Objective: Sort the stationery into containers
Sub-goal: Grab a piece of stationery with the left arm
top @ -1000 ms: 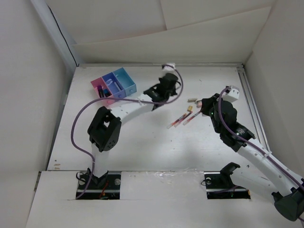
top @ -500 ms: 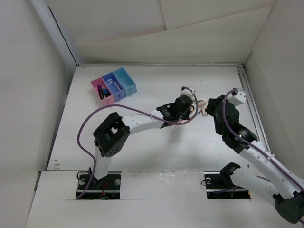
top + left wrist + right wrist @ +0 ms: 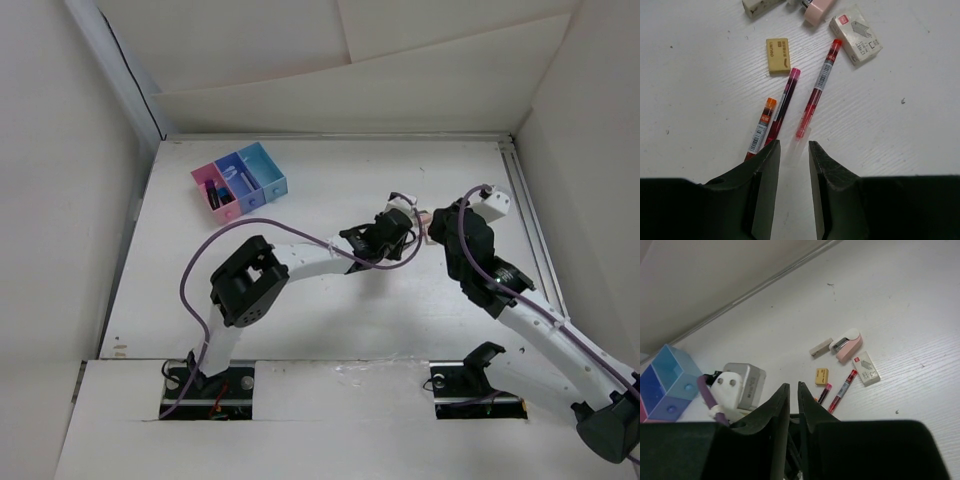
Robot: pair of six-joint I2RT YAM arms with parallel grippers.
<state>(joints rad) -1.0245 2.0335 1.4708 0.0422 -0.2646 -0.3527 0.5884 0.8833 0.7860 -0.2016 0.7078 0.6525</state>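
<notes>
My left gripper [image 3: 792, 150] is open with a narrow gap, low over the table. The clear end of a thin red pen [image 3: 820, 85] lies between its jaws without touching them. A dark pink pen [image 3: 785, 105] and an orange-capped pen [image 3: 761, 127] lie just left of it. A yellow eraser [image 3: 777, 55] lies beyond. My right gripper [image 3: 793, 389] is shut and empty, raised beside the left wrist [image 3: 740, 385]. The pink [image 3: 212, 190], purple-blue [image 3: 235, 178] and light blue [image 3: 262, 168] containers stand at the far left. Dark markers lie in the pink one.
A white staple box [image 3: 856, 34], a pink stapler [image 3: 817, 7] and a pale eraser [image 3: 757, 6] lie past the pens. In the top view both grippers, left [image 3: 388, 240] and right [image 3: 440, 228], crowd the same spot and hide the stationery. White walls border the table.
My left arm has swung from beside the containers to the right and down over the pens. My right gripper has shifted slightly right, close to it.
</notes>
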